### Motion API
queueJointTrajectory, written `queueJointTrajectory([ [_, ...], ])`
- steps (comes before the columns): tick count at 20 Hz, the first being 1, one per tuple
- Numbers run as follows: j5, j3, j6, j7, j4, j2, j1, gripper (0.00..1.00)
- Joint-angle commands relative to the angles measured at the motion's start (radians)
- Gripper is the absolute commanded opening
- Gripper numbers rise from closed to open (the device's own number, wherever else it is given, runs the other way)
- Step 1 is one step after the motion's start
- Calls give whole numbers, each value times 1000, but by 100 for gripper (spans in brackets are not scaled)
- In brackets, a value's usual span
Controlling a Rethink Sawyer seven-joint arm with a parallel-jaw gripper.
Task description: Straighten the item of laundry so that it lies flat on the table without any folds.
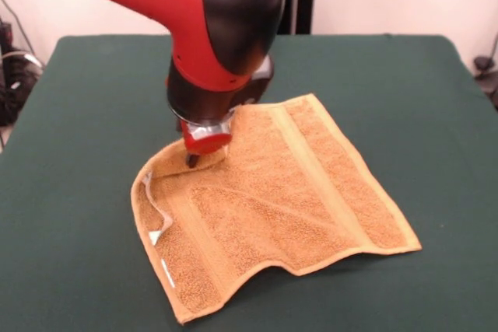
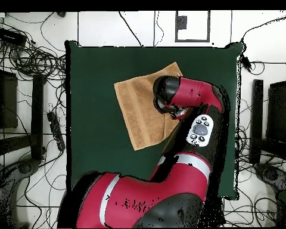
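Towel of orange-tan terry cloth [image 1: 280,192] centre frame: I see my gripper [image 1: 193,161] pinching its raised left corner, presumably to pull the fold flat.

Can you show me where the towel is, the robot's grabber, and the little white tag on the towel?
towel [image 1: 288,192]: front view, on the middle of the terry cloth.
gripper [image 1: 194,159]: front view, at its tip, down on the towel.
white label [image 1: 158,236]: front view, at the towel's curled-up edge.

Red-black arm [image 1: 194,5] bent down from above, wrist vertical, tool [image 1: 193,159] tip low, finger state unclear
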State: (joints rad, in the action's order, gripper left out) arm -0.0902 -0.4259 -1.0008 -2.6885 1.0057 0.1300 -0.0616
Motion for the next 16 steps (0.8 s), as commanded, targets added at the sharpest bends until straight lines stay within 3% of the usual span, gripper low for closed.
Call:
queueJointTrajectory([
  [1,61,121,-67,159,156,14,-21,100],
  [10,79,176,-34,162,123,-21,-53,100],
  [16,96,170,-72,173,143,11,-54,100],
])
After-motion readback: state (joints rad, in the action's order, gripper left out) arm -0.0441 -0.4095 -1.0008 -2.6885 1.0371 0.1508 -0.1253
